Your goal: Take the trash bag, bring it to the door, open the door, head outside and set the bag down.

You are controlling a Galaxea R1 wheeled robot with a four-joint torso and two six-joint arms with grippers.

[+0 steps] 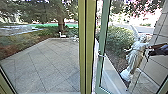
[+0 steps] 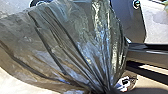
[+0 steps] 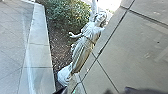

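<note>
In the head view my right gripper (image 1: pixel 149 52) reaches in from the right edge, in front of the pale wall and beside a statue. Its two dark fingertips stand apart in the right wrist view, where the right gripper (image 3: pixel 95 91) has nothing visible between them. The green-framed glass door (image 1: pixel 102 45) stands right of a yellow-green post (image 1: pixel 87 47), with a small metal fitting on its frame. A dark, shiny trash bag (image 2: pixel 67 47) spreads across the left wrist view, its folds drawn together where my left gripper (image 2: pixel 102 92) is shut on it.
Outside lies a paved yard (image 1: pixel 47 65) bordered by a low kerb. A pale statue (image 1: pixel 136 56) stands by the tiled wall (image 1: pixel 157 60), near a bush (image 1: pixel 117 40). A tree trunk (image 1: pixel 60 23) and a white chair (image 1: pixel 62 36) are farther off.
</note>
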